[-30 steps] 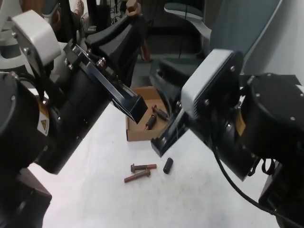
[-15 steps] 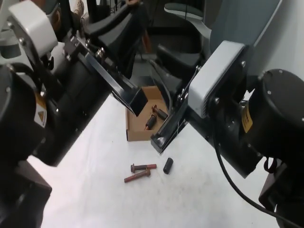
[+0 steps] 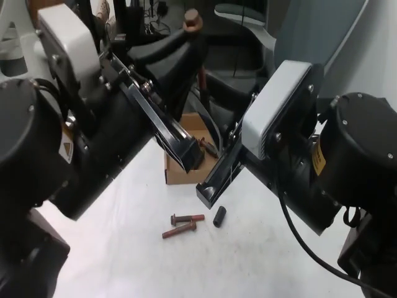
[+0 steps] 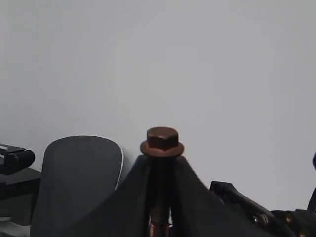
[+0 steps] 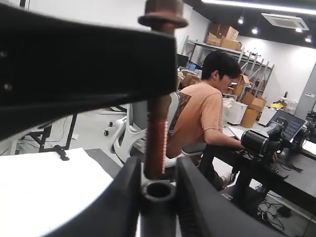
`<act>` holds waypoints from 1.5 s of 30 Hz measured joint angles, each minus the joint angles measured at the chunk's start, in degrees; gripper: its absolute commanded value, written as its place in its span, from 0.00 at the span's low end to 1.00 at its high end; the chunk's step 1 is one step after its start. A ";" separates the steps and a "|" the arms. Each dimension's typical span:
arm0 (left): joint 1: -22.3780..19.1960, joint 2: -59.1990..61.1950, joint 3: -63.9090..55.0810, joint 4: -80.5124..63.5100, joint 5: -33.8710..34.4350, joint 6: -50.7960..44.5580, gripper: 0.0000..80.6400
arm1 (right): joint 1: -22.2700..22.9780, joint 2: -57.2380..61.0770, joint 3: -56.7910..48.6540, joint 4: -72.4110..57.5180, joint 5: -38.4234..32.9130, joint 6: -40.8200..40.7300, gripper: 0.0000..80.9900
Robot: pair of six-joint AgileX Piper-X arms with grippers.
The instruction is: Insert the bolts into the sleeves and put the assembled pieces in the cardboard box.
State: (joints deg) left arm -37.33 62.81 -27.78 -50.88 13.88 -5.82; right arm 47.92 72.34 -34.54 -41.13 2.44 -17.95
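My left gripper (image 4: 160, 165) is shut on a rusty bolt (image 4: 162, 140), whose hex head sticks out above the fingers. In the high view this bolt (image 3: 192, 17) is held high above the bench, beyond the cardboard box (image 3: 180, 172). My right gripper (image 5: 157, 193) is shut on a dark sleeve (image 5: 157, 189) with its open end up. The bolt's threaded shaft (image 5: 156, 143) comes down to the sleeve's mouth. Two loose bolts (image 3: 185, 218) and one black sleeve (image 3: 219, 216) lie on the white bench in front of the box. An assembled piece (image 3: 209, 146) shows inside the box.
Both bulky arms crowd the bench and hide much of the box. An office chair (image 3: 245, 15) stands behind the bench. In the right wrist view a person (image 5: 207, 108) sits at a desk farther back, touching nothing of the task.
The left arm has swung right and down, carrying the bolt's head to the right and a little lower. The right arm rose slightly at first and has kept almost still since.
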 measured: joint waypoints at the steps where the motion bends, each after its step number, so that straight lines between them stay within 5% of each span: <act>1: 0.00 0.00 0.00 0.00 0.00 0.19 0.02 | 0.00 0.00 0.00 0.00 0.00 0.00 0.01; 39: 0.00 0.00 -0.30 7.15 0.20 5.82 0.01 | 0.00 0.00 0.19 -0.47 -1.51 2.94 0.01; 42: 0.00 0.00 -0.30 7.15 0.20 5.82 0.27 | 0.00 0.00 0.19 -0.47 -1.51 2.94 0.01; 45: 0.00 0.00 -0.30 7.15 0.20 5.82 0.78 | 0.00 0.00 0.19 -0.47 -1.51 2.94 0.01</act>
State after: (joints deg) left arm -37.33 62.81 -28.08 -43.73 14.08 0.00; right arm 47.92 72.34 -34.35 -41.59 0.93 -15.01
